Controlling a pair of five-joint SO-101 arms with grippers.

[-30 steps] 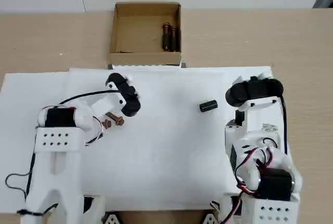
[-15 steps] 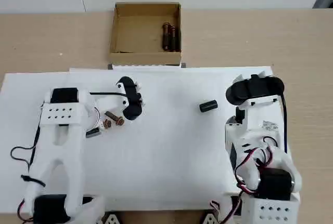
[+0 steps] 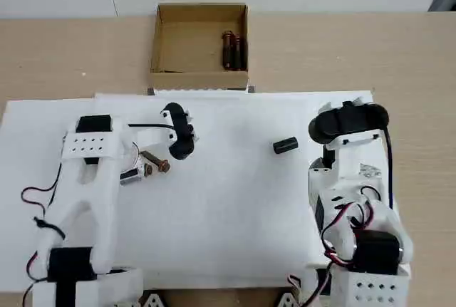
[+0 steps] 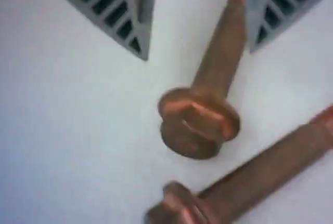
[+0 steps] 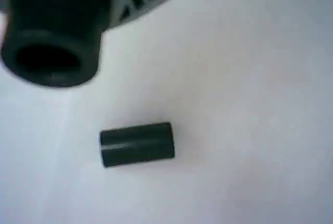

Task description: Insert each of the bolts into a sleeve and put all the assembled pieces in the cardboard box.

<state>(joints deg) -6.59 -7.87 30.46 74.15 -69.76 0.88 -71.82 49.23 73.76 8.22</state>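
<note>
– Wooden table point(image 3: 43, 50), with a white sheet point(image 3: 235, 207) spread over most of it. What's at the left?
– The left gripper point(image 4: 197, 47), low over the sheet. Its grey fingers point(image 4: 112, 5) are spread apart and grip nothing. Two copper-coloured bolts point(image 3: 155, 164) lie side by side under it. The shank tip of one reaches into the gap, close against one finger.
– And the cardboard box point(image 3: 165, 43)?
– It stands open at the sheet's far edge, with assembled pieces point(image 3: 231, 50) lying by its right wall.
– Further right?
– One black sleeve point(image 3: 285, 145) lies on its side on the sheet, between the two arms and well apart from the bolts. Near it, the right gripper point(image 5: 88, 21) holds a second sleeve point(image 5: 49, 47) off the sheet against its grey finger, with the open end facing the wrist camera.
</note>
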